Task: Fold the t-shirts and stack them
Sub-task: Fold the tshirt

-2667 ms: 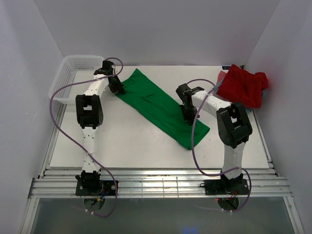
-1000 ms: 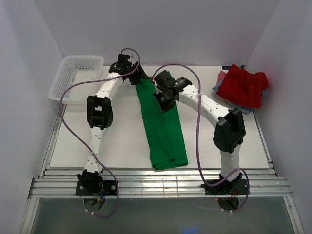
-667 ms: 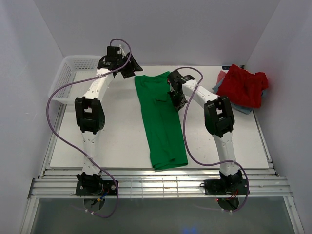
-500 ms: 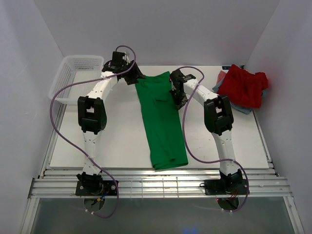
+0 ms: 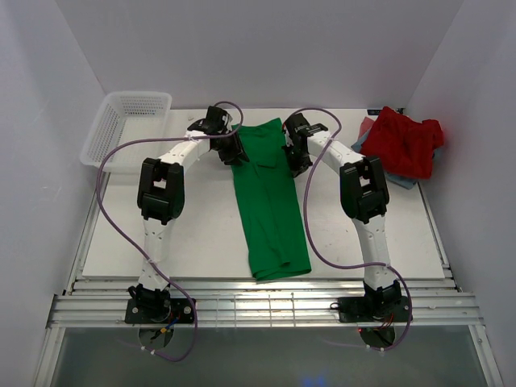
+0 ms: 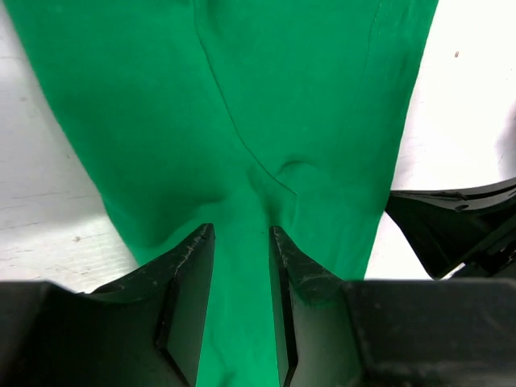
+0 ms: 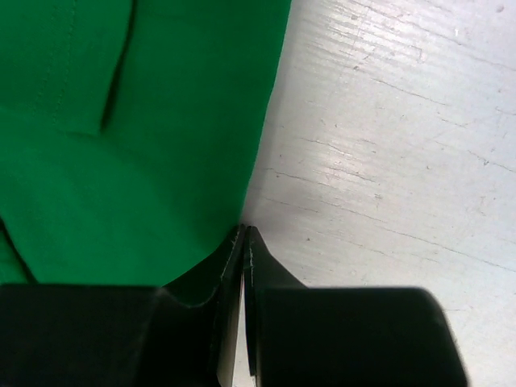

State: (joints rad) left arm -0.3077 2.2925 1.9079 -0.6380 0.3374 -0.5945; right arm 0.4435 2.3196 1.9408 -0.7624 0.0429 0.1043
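The green t-shirt (image 5: 270,201) lies flat in a long strip down the middle of the table, its top end at the far side. My left gripper (image 5: 234,151) is at its top left; in the left wrist view its jaws (image 6: 242,234) stand narrowly apart with green cloth (image 6: 266,97) filling the gap and creases running into it. My right gripper (image 5: 294,157) is at the top right edge; in the right wrist view its jaws (image 7: 244,230) are pressed together right at the edge of the cloth (image 7: 145,121). The red t-shirt (image 5: 401,143) lies crumpled on a blue-grey one (image 5: 364,129) at the far right.
A white mesh basket (image 5: 121,133) stands at the far left corner. The white table top (image 5: 185,218) shows bare on both sides of the green strip. The table's near edge has metal rails, and purple cables loop off both arms.
The green t-shirt was swung from a diagonal to lying straight down the table. Since then the left gripper has come from beyond the top left corner onto the cloth. The right gripper has moved to the top right edge.
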